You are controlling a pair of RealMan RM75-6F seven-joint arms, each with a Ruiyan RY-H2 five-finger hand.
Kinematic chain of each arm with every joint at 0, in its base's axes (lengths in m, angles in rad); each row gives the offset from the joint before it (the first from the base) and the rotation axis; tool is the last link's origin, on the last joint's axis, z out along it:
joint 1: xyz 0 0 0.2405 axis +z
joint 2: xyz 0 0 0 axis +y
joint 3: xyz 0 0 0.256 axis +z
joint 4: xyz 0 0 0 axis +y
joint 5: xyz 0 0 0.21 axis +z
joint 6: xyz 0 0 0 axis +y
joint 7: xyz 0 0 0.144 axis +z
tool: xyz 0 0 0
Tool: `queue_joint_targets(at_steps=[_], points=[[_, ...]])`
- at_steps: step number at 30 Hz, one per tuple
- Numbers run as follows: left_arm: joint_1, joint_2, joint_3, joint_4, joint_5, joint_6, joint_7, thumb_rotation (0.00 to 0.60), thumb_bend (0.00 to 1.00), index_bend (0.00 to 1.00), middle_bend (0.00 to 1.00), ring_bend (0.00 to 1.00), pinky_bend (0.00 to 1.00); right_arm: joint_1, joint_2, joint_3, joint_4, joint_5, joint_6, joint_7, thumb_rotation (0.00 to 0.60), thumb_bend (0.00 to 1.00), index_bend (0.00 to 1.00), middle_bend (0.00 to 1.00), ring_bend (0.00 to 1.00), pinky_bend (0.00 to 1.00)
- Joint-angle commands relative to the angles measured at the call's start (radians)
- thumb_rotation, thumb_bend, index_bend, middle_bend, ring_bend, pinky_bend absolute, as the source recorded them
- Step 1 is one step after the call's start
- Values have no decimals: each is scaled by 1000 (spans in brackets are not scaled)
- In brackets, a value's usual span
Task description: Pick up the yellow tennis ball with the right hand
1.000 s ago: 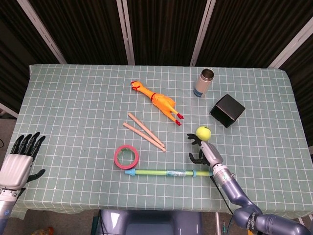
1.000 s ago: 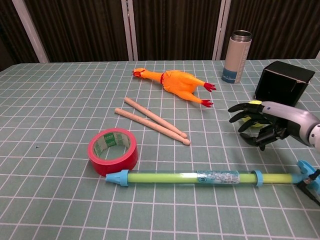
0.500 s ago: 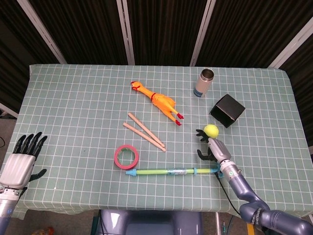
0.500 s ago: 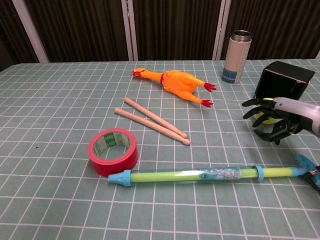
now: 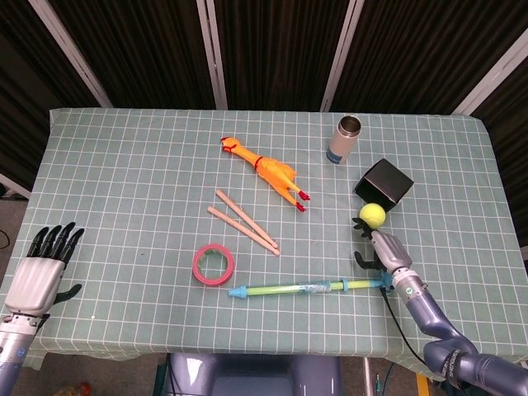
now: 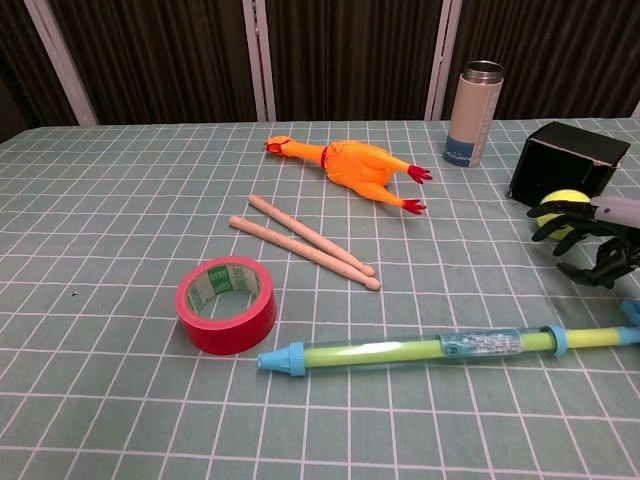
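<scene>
Grey-and-black, your left hand [image 5: 37,268] sits at the lower left of the head view, over the left edge of the green checked tabletop [image 5: 124,190], fingers spread and holding nothing. Moving right, a red roll of tape [image 5: 214,265] lies near two pale wooden sticks [image 5: 244,221], with an orange rubber chicken [image 5: 266,171] above them. Below, a long green-and-blue tube [image 5: 309,286] stretches across the lower middle. Further right stands a grey metal bottle [image 5: 344,139], then a black box [image 5: 384,184]. Your yellow tennis ball [image 5: 373,215] rests on the tabletop just below that box. Your right hand [image 5: 384,251] sits right in front of it, dark fingers [image 6: 560,213] spread and curving around the ball without closing on it.
</scene>
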Motion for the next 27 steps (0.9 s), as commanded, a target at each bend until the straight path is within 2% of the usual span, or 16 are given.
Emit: queue_joint_targets(at_steps=[1,9,17,21,23,27], points=[[-2,-3,-1,-3,-2,-2,6,600,109,0,0,0,0,11,13,-9,20,5,-26,-11,600,524,71,190,243,593],[-11,-11,-5,-7,-19,-19,28,600,109,0,0,0,0,24,18,-10,60,0,-43,9,600,524,72,190,243,589],[-18,-17,-12,-6,-41,-34,42,600,109,0,0,0,0,41,24,-10,105,-15,-51,22,600,524,71,190,238,532],[-22,-20,-13,-5,-49,-42,48,600,109,0,0,0,0,51,23,-14,137,-28,-55,22,600,523,50,190,209,439],[-25,-21,-14,-5,-53,-47,50,600,109,0,0,0,0,56,24,-14,149,-35,-57,30,600,524,33,188,173,333],[-32,-24,-17,-4,-64,-58,55,600,109,0,0,0,0,67,34,-19,171,-54,-72,64,600,524,1,138,74,189]])
